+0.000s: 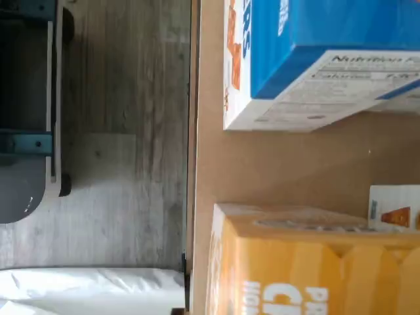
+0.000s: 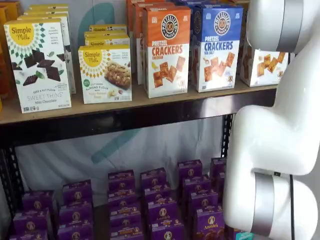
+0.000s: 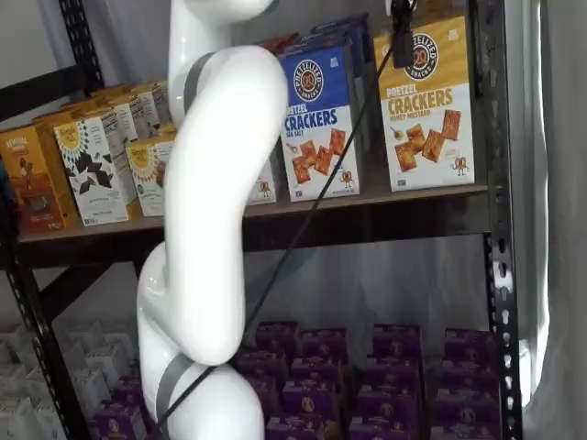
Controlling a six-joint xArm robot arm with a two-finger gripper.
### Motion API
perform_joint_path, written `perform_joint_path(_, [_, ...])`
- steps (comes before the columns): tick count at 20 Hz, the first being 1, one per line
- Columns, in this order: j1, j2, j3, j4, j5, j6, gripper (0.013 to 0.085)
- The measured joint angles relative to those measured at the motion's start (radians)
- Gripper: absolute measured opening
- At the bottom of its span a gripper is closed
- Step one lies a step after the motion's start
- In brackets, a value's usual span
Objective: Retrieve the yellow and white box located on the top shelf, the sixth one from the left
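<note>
I see the yellow and white box [image 3: 425,101] untouched at the right end of the top shelf [image 3: 367,203], pincer [image 3: 402,37] hanging before it, grip unreadable, so everything's left.

A narrow gap separates the tall yellow and white carton [image 3: 425,105] from the blue-topped carton [image 3: 316,119]; a black upright [image 3: 495,183] flanks its other side.
</note>
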Motion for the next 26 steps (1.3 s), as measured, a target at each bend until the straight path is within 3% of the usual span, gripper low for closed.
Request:
perform_joint_path(4, [-0.008,0.01,-0.02,0.003,0.012,-0.006,0.073])
perform_joint_path(6, [-0.01,0.013,-0.025,0.004,0.016,-0.007,0.065])
perform_joint_path(13, [-0.015,0.008,-0.016,0.008,0.013,-0.01,0.065])
perform_joint_path(15, [-0.016,0.007,-0.013,0.012,0.013,-0.009,0.057])
perform_joint_path(19, [-0.017,0.003,-0.01,0.016,0.024,-0.008,0.057])
perform_joint_path(26, [-0.035,-0.088,0.091,0.061,0.008,-0.005,0.057])
